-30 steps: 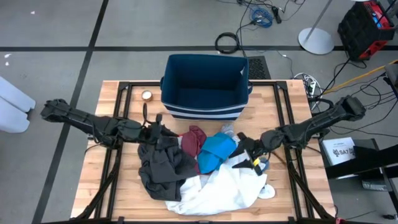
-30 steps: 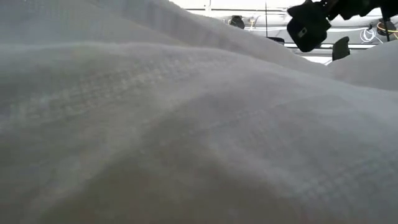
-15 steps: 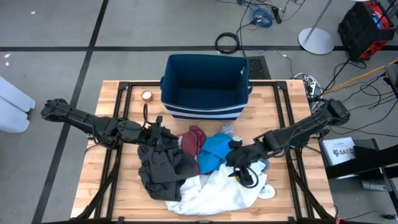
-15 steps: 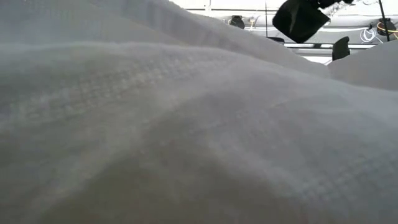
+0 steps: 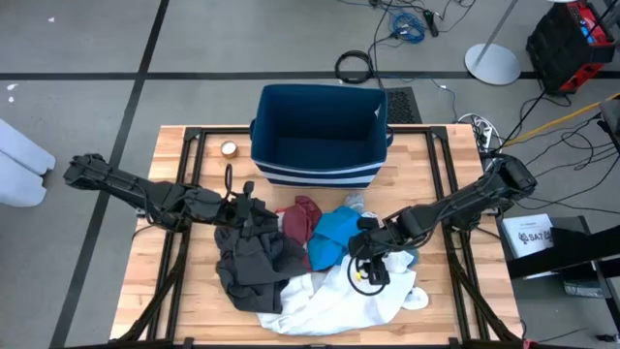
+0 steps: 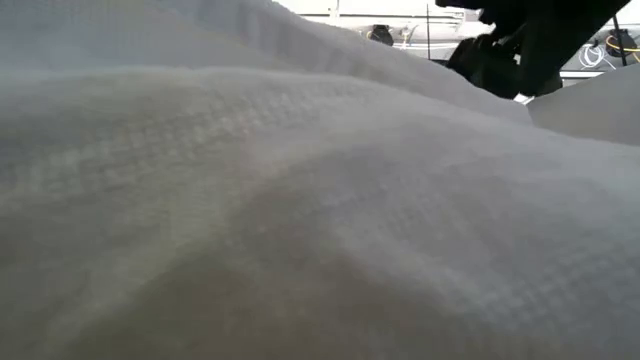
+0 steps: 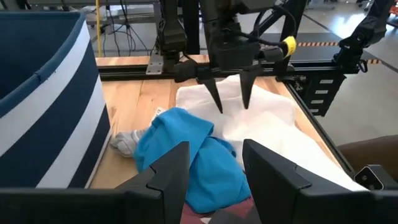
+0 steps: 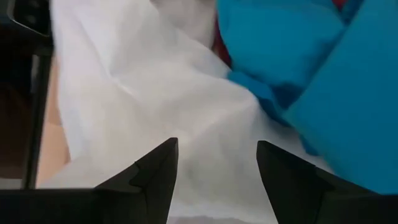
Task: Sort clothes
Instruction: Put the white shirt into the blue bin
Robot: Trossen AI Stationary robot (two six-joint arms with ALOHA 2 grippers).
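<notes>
The clothes lie in a heap on the table's near half. The heap holds a large white garment (image 5: 339,296), a dark grey one (image 5: 254,262), a maroon one (image 5: 300,221) and a bright blue one (image 5: 334,237). A small blue-grey piece (image 7: 124,142) lies beside the blue one. My right gripper (image 7: 230,104) points steeply down, open, just over the white garment (image 8: 155,93) at the blue garment's edge. My left gripper (image 5: 254,204) hovers open over the dark grey garment's far end, aimed toward the blue garment (image 7: 186,155). The white garment (image 6: 300,200) fills the low view.
A dark blue bin (image 5: 320,174) with white stripes stands open at the table's far middle. A small tape roll (image 5: 229,148) lies to its left. Black frame rails (image 5: 184,242) run along the table's left and right sides. Bare wood shows at both ends.
My right gripper has swung from nearly level to pointing steeply down. It has moved down toward the table and now stands over the white garment. Its fingers have stayed open. The clothes have not moved.
</notes>
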